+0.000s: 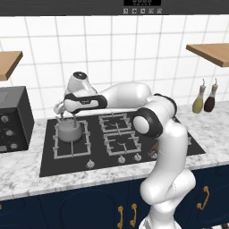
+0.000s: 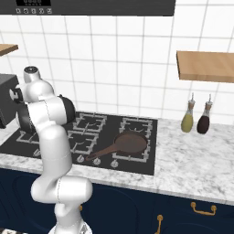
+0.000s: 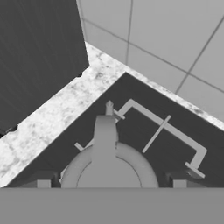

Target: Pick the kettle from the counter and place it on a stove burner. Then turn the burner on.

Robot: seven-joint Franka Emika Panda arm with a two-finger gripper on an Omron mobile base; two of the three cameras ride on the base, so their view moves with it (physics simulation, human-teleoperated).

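A brown long-handled pan (image 2: 128,144) sits on a right-hand grate in the centre of the right base view, its handle pointing toward the lower left. Two bottles stand side by side near the tiled wall at the right: a yellow-green one (image 2: 187,120) and a dark red-brown one (image 2: 204,122). A wooden shelf (image 2: 205,65) hangs on the wall above them. A dark boxy appliance with knobs (image 1: 13,118) stands at the left edge of the left base view, under another wooden shelf (image 1: 9,63).
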